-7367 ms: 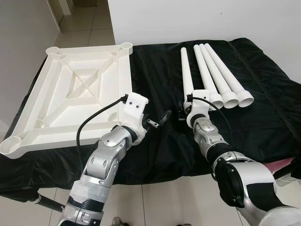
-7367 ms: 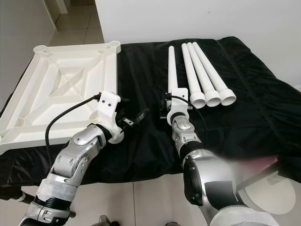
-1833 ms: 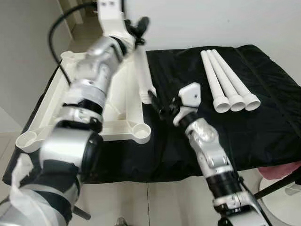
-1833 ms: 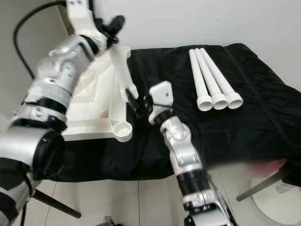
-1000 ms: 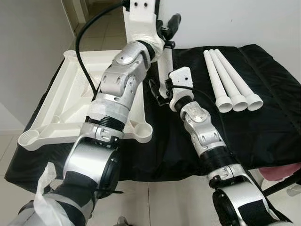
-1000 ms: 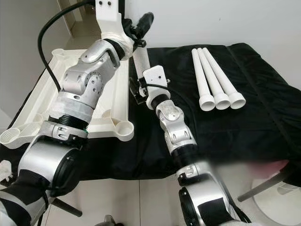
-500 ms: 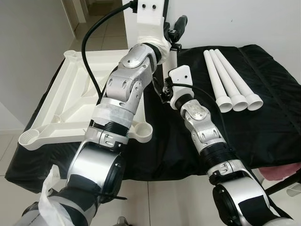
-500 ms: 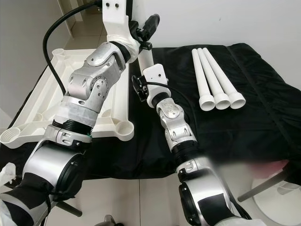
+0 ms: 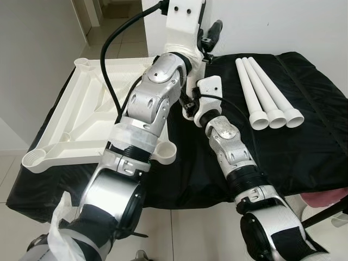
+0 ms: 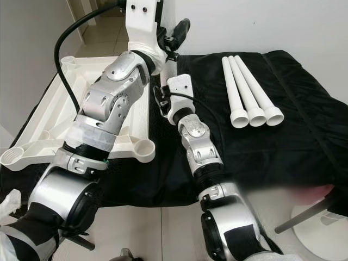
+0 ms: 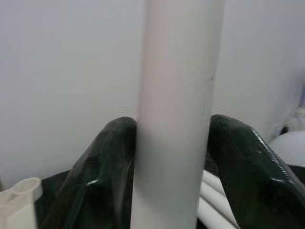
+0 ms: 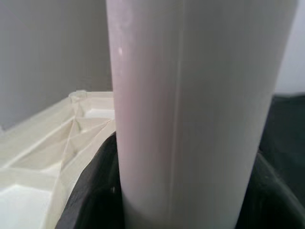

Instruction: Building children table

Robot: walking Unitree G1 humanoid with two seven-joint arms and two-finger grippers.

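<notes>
One white table leg (image 10: 172, 67) stands nearly upright over the black cloth, beside the right edge of the upturned white tabletop (image 9: 81, 114). My left gripper (image 9: 210, 39) is raised high and shut on the leg's upper part; in the left wrist view the leg (image 11: 176, 71) fills the gap between both black fingers (image 11: 102, 167). Lower down, my right gripper (image 9: 187, 103) is shut on the same leg (image 12: 195, 95), its wide end hidden behind the wrist. Three more legs (image 9: 263, 92) lie side by side on the right.
The tabletop has round corner sockets, the nearest one (image 9: 166, 153) close to my left forearm. A black cloth (image 9: 315, 141) covers the work surface up to a white wall. Tiled floor (image 9: 179, 239) lies below the front edge.
Both grippers have taken one leg off the cloth and raised it upright next to the tabletop. Over the last second the left gripper and the leg's top have edged rightward.
</notes>
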